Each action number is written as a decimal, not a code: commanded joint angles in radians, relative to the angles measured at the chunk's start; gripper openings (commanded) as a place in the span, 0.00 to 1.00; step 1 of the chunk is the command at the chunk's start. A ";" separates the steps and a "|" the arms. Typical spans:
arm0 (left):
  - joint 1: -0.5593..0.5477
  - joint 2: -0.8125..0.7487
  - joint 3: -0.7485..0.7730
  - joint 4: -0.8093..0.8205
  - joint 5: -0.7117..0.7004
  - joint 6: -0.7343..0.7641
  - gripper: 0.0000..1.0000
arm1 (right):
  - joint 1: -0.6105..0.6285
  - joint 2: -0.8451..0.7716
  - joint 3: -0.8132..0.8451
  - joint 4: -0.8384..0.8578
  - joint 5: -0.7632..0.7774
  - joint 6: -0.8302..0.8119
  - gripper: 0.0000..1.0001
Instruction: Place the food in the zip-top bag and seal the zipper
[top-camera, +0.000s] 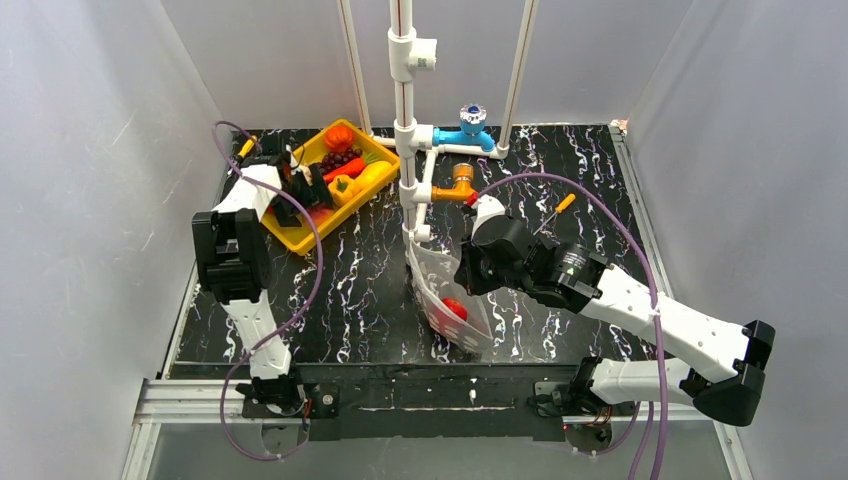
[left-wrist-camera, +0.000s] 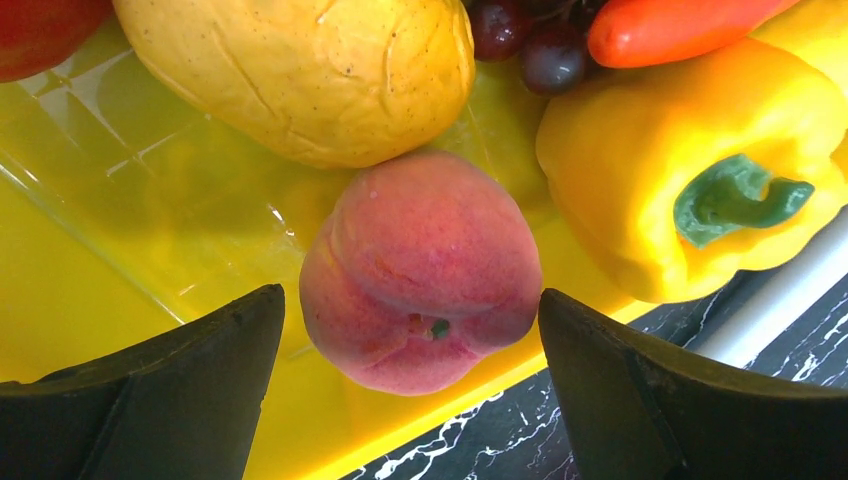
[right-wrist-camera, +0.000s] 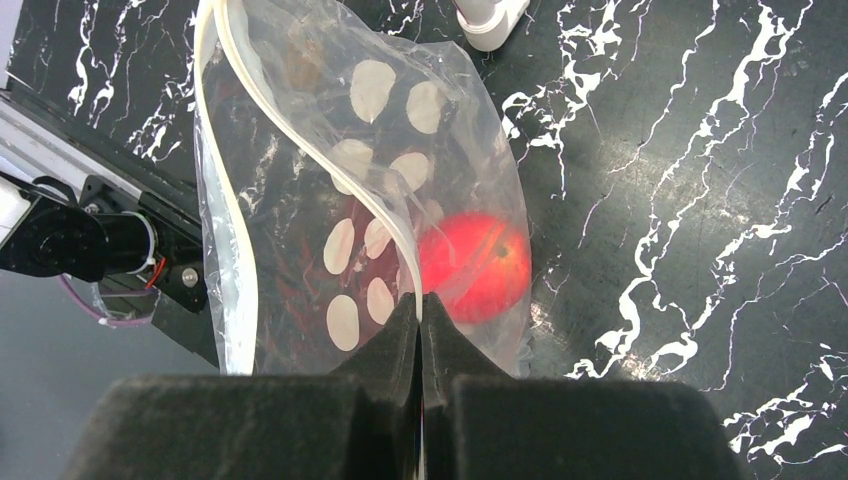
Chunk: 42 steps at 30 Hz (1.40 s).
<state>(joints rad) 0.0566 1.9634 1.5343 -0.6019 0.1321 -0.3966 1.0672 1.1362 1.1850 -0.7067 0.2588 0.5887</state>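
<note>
- Loading step: your left fingers (left-wrist-camera: 200, 370) are spread, flanking the peach (left-wrist-camera: 425, 270) in the tray (left-wrist-camera: 90, 300).
- Your right fingers (right-wrist-camera: 380, 350) pinch the zip-top bag (right-wrist-camera: 300, 200) at its edge; red fruit (right-wrist-camera: 475, 265) inside.
- Next: close squarely on the peach, lift.

Table (top-camera: 360, 300): black marble-look top, white veins. Yellow tray (top-camera: 287, 240) lies on table directly under left gripper (left-wrist-camera: 405, 298), turned diagonal to table edges. Tray rim is just below fingertips, and bare table shows next to it. Zip-top bag (right-wrist-camera: 300, 200) lies with lower end on table just ahead of right gripper (right-wrist-camera: 420, 300), upper end raised. White pipe stand (top-camera: 405, 150) has foot on table beyond bag, further ahead of right gripper.
</note>
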 joint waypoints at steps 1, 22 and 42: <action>-0.001 0.023 0.048 -0.025 0.003 0.028 0.98 | -0.003 -0.007 0.045 0.005 0.006 0.004 0.01; -0.083 -0.600 -0.191 -0.076 0.074 -0.015 0.34 | -0.002 -0.019 0.044 0.026 -0.005 -0.003 0.01; -0.652 -1.199 -0.584 0.416 0.408 -0.473 0.42 | -0.003 -0.024 -0.009 0.121 -0.064 0.012 0.01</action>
<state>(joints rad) -0.4459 0.8465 0.9819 -0.3826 0.5869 -0.7666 1.0672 1.1359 1.1838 -0.6390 0.2066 0.5895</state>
